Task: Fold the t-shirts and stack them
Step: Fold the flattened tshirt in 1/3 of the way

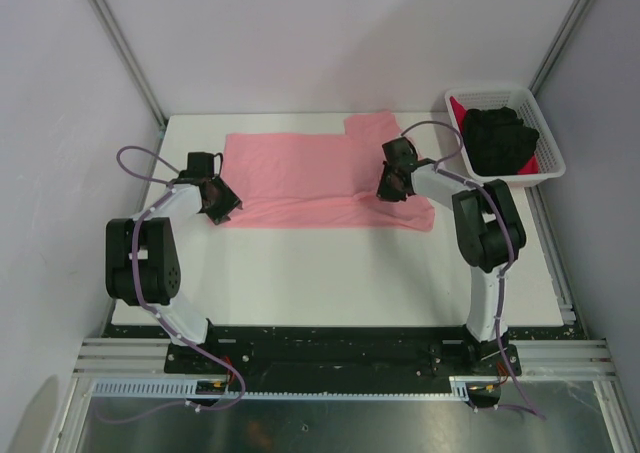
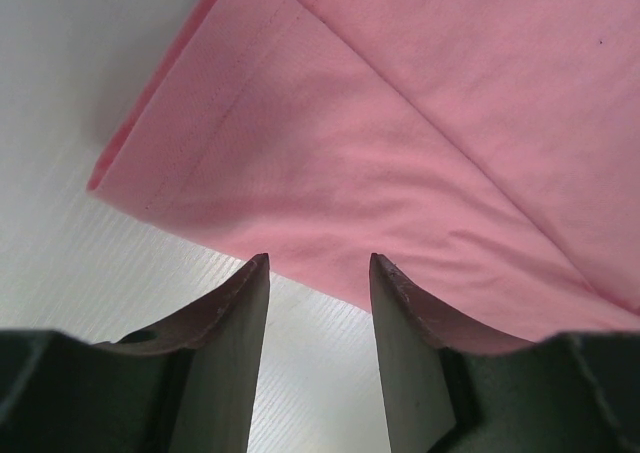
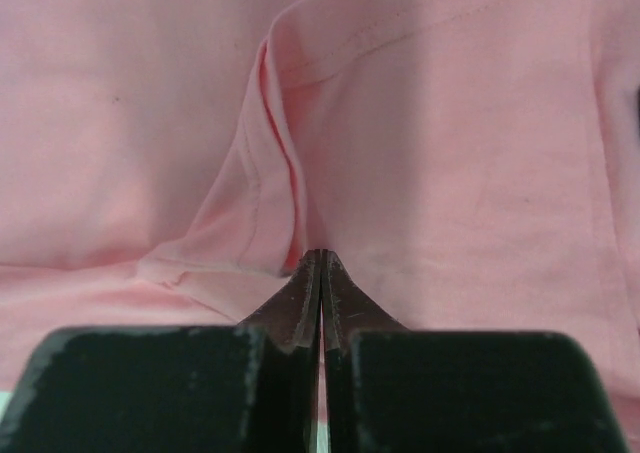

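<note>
- Filling the space between the two walls, the white table [image 1: 300,273] carries everything else.
- The salmon-pink t-shirt [image 1: 300,173] lies partly folded across the table's far half, between the two arms, with one sleeve pointing toward the far right.
- A white lattice basket [image 1: 490,91] sits at the far right corner, just beside the pink shirt's sleeve.
- The black t-shirt [image 1: 497,138] is bunched inside the basket.
- The bright red t-shirt [image 1: 460,106] lies under the black one, showing only at the basket's edges.
- The left gripper [image 2: 318,263] sits low at the pink shirt's left edge, jaws apart, with the hem just ahead of the fingertips.
- The right gripper [image 3: 320,255] has its jaws pressed together, tips against a raised fold on the pink shirt's right side; whether cloth is pinched between them cannot be told.
</note>
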